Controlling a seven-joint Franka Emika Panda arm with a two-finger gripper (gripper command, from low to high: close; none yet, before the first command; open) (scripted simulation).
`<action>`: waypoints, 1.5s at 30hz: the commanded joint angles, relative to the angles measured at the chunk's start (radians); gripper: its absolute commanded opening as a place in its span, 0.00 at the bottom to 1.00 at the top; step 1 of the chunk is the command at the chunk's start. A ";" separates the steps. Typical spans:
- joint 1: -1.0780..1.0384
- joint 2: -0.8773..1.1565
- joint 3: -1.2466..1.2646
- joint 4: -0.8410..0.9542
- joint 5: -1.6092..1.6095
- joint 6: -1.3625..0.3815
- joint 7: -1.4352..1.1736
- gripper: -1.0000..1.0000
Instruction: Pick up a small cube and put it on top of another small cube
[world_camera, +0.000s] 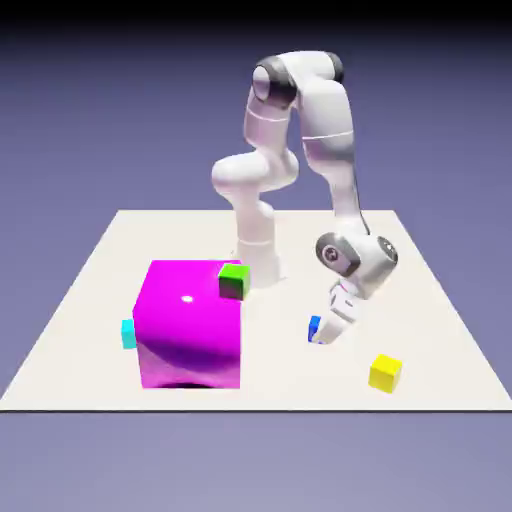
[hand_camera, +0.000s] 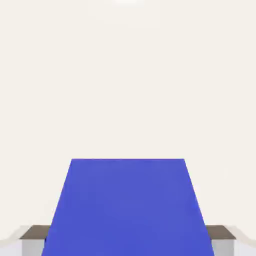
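My white two-finger pincer (world_camera: 335, 322) is closed on the small solid blue cube (hand_camera: 128, 210), one grey tip flush against each side, with the cube down at the pale matt tabletop (world_camera: 300, 385). The move turns on this: the small cyan cube (world_camera: 129, 334) lies well off to the exterior view's left, with the big glossy magenta cube (world_camera: 190, 330) between us, so I judge I should lift high before crossing. Being a cube, mine has no long axis to line up; its faces look flat and smooth. A green cube (world_camera: 234, 281) shows by the magenta one's right edge; a yellow cube (world_camera: 385, 373) sits nearer the camera, right of me.
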 joint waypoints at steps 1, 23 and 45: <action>-0.001 -0.036 0.016 0.004 0.026 -0.038 -0.018 0.00; -0.667 -0.482 -0.334 0.142 0.690 -0.117 0.487 0.00; -0.832 0.113 -0.669 0.215 1.342 -0.166 0.636 1.00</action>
